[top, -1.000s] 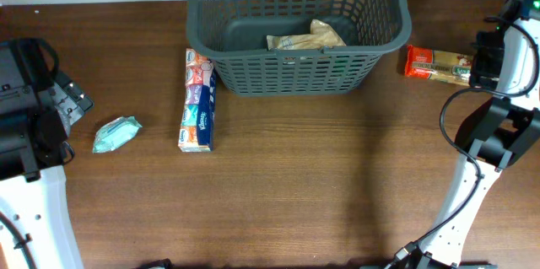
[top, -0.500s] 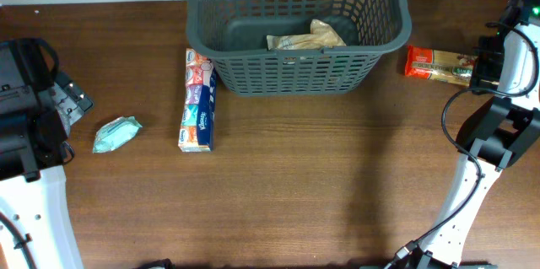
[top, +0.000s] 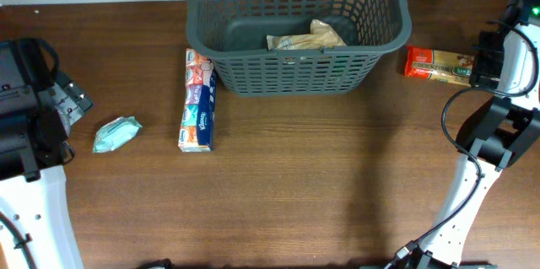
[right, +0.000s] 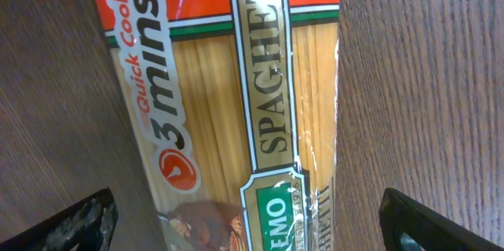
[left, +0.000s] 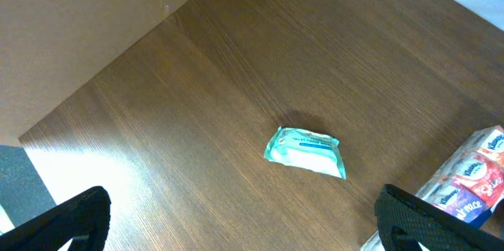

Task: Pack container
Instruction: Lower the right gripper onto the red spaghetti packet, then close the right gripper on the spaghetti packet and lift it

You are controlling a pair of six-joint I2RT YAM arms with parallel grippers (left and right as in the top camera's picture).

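Note:
The dark grey lattice container (top: 384, 43) stands at the back middle of the table, with a tan packet (top: 305, 37) on its floor. A spaghetti packet (top: 432, 64) (right: 236, 117) lies right of the container. My right gripper (right: 248, 219) is open, low over the packet's right end, a finger on each side and not touching it. A tissue multipack (top: 197, 100) (left: 472, 184) lies left of the container. A teal wipes packet (top: 116, 133) (left: 305, 150) lies further left. My left gripper (left: 248, 223) is open and empty, above the table near the wipes.
The left arm's black body (top: 29, 109) fills the left edge and the right arm (top: 498, 109) stands along the right edge. A cardboard wall (left: 87, 23) borders the table in the left wrist view.
The right arm has shifted slightly over the spaghetti packet's right end. Nothing else has moved.

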